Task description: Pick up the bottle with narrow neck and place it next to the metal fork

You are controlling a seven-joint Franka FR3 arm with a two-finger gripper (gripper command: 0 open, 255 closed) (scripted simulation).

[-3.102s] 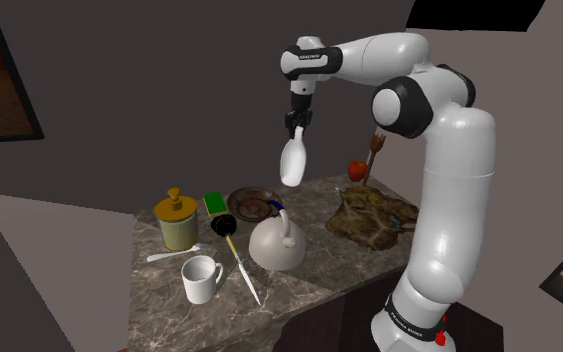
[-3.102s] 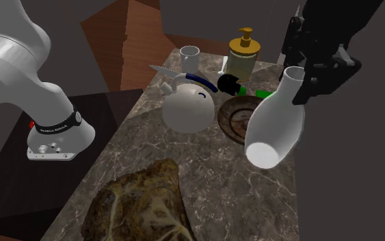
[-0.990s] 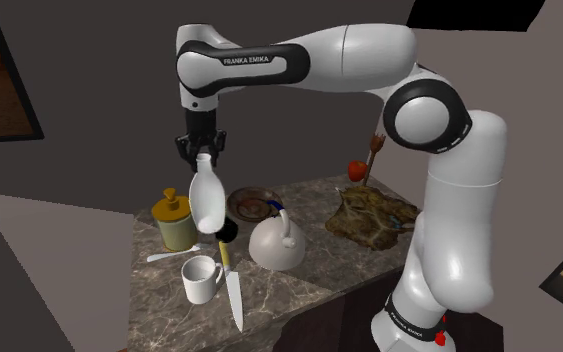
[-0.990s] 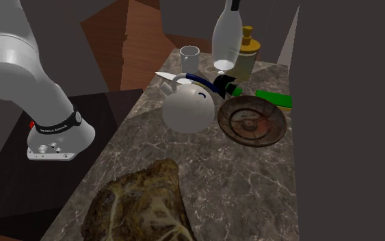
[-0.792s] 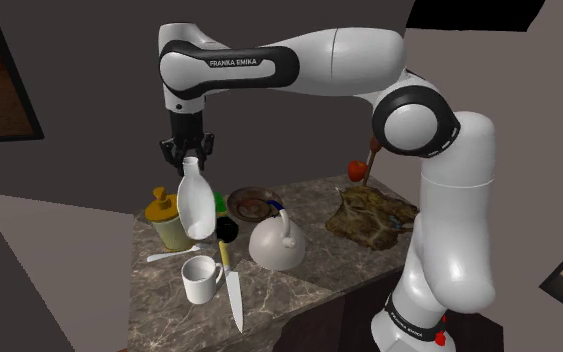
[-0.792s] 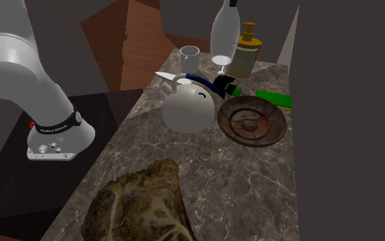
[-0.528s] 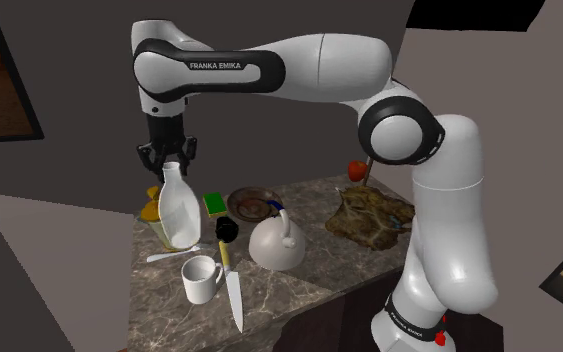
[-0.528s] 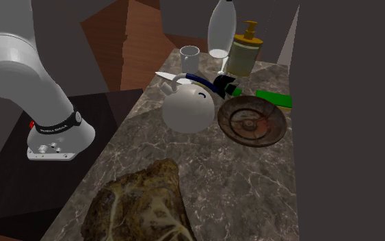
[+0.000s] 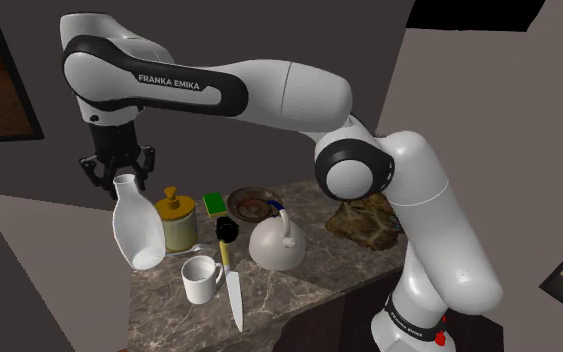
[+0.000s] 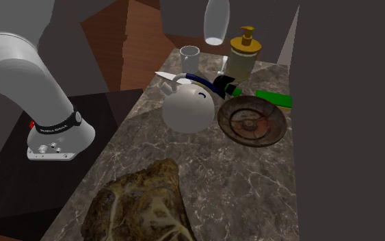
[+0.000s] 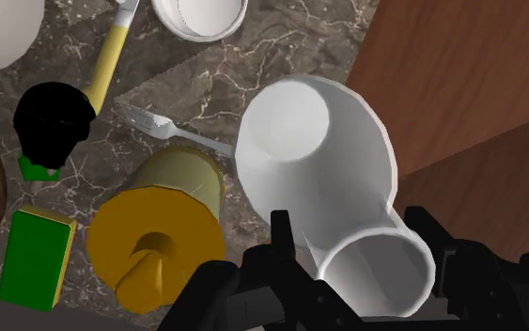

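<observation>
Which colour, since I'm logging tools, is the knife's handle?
Yellow knife handle, clearest in the wrist view.

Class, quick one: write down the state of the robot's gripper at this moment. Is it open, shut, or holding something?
Gripper: shut on the white bottle, clasping it at the neck.

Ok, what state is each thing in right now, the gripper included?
gripper: shut on the bottle's neck
bottle: held in the air, neck up
fork: lying flat on the counter
mug: upright, mouth up
pump dispenser: upright
kettle: upright
knife: lying flat
</observation>
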